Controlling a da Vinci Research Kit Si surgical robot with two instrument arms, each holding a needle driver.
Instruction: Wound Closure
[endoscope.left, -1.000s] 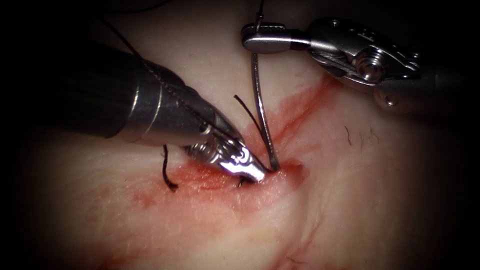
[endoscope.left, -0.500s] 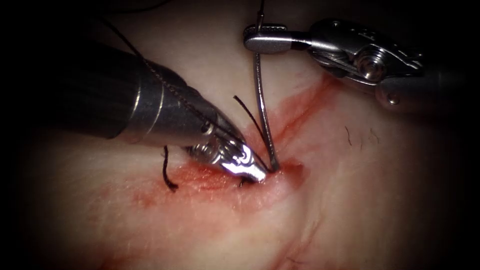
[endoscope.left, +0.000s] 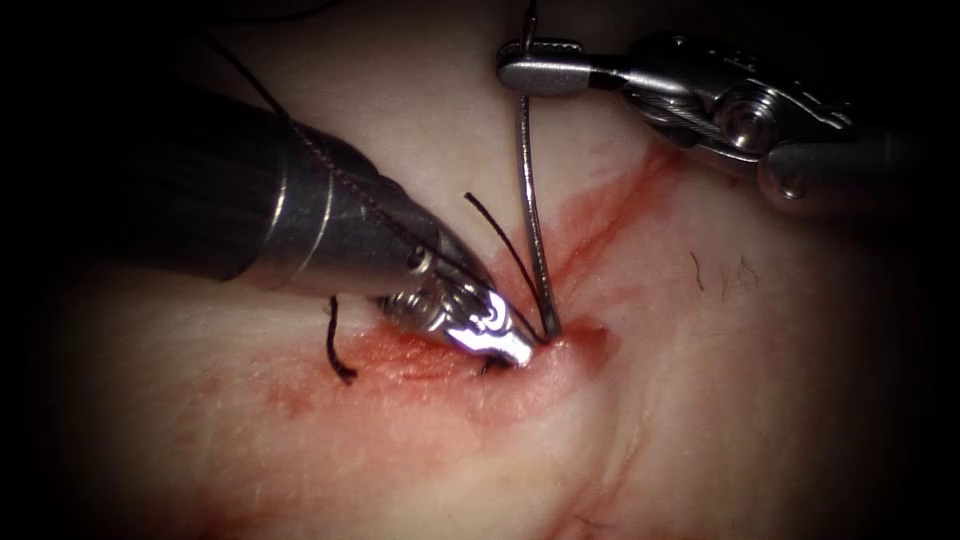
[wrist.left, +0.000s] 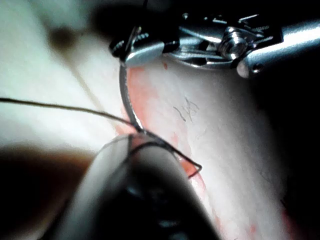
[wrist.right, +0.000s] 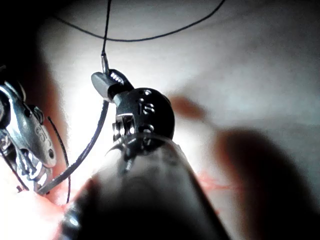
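Left tool (endoscope.left: 505, 348): tip pressed down on the tissue (endoscope.left: 700, 400) at the cut (endoscope.left: 590, 225), right beside the needle's entry point. Jaws look closed; whether they pinch tissue, I cannot tell. Red fluid (endoscope.left: 400, 362) stains the surface just under and behind this tip. A short cut thread end (endoscope.left: 335, 345) stands up from the tissue behind the tool, on the left side of the cut; another dark end (endoscope.left: 500, 232) rises between the tool's wrist and the needle.

Curved needle (endoscope.left: 532, 220): point end buried in the tissue immediately ahead of the left jaws; the body arcs up and away toward the right tool.

Right tool (endoscope.left: 528, 74): jaws clamped on the needle near its tail end, well above the tissue. Thread (wrist.right: 150, 36) leaves the tail just beyond the jaws and runs off across the pale tissue.
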